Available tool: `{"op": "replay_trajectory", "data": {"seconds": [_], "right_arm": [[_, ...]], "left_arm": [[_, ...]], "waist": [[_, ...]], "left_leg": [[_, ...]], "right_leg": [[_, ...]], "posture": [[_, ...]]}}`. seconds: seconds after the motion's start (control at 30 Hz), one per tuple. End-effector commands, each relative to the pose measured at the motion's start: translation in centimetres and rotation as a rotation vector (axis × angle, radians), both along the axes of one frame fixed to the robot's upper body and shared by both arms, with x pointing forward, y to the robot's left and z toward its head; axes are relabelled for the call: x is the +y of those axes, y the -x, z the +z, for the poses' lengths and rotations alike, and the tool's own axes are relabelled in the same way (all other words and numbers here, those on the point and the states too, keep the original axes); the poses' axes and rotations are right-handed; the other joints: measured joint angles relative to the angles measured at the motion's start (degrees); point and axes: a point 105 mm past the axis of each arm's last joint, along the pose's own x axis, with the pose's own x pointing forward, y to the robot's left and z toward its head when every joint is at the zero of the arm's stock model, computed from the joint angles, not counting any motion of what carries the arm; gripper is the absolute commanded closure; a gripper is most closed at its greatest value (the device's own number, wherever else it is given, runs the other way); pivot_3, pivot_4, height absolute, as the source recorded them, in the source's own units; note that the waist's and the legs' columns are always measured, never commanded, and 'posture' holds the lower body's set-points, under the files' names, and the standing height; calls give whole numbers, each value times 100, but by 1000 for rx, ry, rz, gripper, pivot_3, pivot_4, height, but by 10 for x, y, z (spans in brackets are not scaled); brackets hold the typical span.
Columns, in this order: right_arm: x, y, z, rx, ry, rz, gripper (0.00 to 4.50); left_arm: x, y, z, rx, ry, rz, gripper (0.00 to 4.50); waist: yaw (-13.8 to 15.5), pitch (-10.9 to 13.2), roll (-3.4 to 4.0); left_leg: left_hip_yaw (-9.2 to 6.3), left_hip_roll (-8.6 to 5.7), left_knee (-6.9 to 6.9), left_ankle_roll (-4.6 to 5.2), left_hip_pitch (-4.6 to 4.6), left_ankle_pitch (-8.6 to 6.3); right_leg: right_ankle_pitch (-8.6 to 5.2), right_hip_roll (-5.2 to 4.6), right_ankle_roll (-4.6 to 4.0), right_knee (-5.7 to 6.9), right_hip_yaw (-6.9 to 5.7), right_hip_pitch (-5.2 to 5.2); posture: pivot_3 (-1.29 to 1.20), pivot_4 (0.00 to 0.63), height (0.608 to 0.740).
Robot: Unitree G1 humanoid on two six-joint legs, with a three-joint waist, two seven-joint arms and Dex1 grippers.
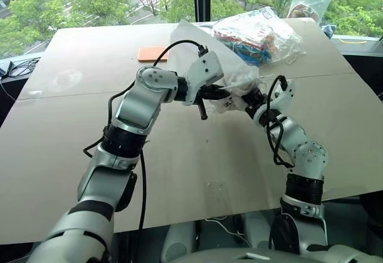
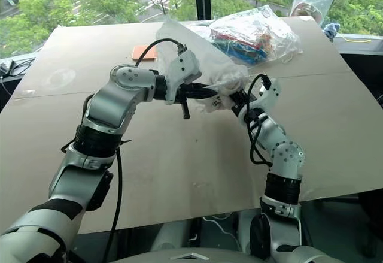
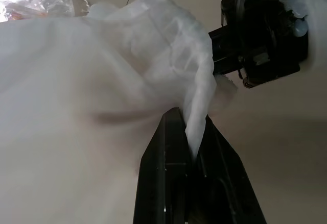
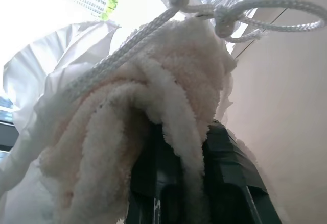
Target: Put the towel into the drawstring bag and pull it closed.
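Towel [image 4: 153,132], pinched by the right gripper [image 1: 250,102], may snag the cord if the bag [image 3: 76,106] rim slips from the clamped left gripper [image 3: 196,137].

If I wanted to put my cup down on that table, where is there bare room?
Bare room: the table's near half below both arms, and its far left corner beside the orange card. Crowded: the middle, where the left gripper holds the drawstring bag and the right one the towel, and the far right by the plastic bag of colourful items.
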Motion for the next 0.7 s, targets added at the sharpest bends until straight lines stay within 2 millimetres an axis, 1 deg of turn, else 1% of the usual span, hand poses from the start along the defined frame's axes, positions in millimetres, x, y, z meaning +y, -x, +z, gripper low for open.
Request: {"op": "replay_trajectory", "data": {"seconds": [0.03, 0.1, 0.2, 0.23, 0.3, 0.4, 0.43, 0.5, 0.63, 0.7], "right_arm": [[6, 8, 42, -111, -236, 70, 4469], [2, 11, 43, -108, -257, 79, 4469], [-4, 16, 45, -108, -297, 98, 4469], [-5, 18, 46, -113, -299, 109, 4469], [-4, 22, 47, -121, -284, 135, 4469], [2, 25, 46, -123, -244, 167, 4469], [4, 25, 45, -120, -238, 173, 4469], [12, 23, 40, -110, -173, 187, 4469], [33, 13, 33, -98, -159, 201, 4469], [46, 11, 21, -123, -23, 224, 4469]], "left_arm": [[5, -2, 4, -33, -15, 6, 4500], [13, -6, 0, -35, -40, 19, 4500], [18, -10, -2, -28, -47, 27, 4500], [18, -10, 0, -23, -39, 25, 4500], [16, -14, 10, 3, 10, 45, 4500], [12, -17, 22, 34, 61, 50, 4500], [9, -16, 25, 56, 79, 38, 4500], [-1, -6, 30, 127, 125, -10, 4500], [-20, 22, 36, 290, 211, -126, 4500], [-23, 29, 39, 320, 240, -148, 4500]], "waist": [[-1, 0, 0], [-19, 1, 2], [-23, 1, 2], [-22, 2, 3], [-9, 2, 3], [6, 2, 2], [3, 2, 2], [-4, 2, 2], [-77, 2, 3], [-112, 2, 3]], "left_leg": [[0, 1, 0, 0, 0, 0], [1, 1, 0, 0, 2, 0], [-1, 0, -3, 0, 3, 0], [-1, 1, -3, 0, 3, 0], [0, 2, -3, 0, 2, 0], [1, 0, -1, 0, -4, 0], [2, -2, -2, 0, -2, 0], [2, -3, -2, 0, -2, 0], [0, -1, -4, 0, -1, 0], [0, 3, -4, 0, -1, 0]], "right_leg": [[0, 0, 0, 0, 0, 0], [0, 0, 0, 0, 1, 0], [0, 2, -1, 2, 0, -1], [0, 2, -1, 2, -1, -1], [0, 1, 0, 0, 0, -1], [0, -1, 1, -5, 0, 0], [0, -2, 1, -5, 3, 0], [0, -1, 1, -6, 2, 0], [-1, 2, 1, -3, 2, -2], [-1, 2, 1, -3, 2, -2]], "posture": [[0, 150, 740], [0, 150, 740], [0, 150, 740], [0, 150, 740], [0, 150, 740], [0, 150, 740], [0, 150, 740], [0, 150, 740], [0, 150, 740], [0, 150, 740]]}}
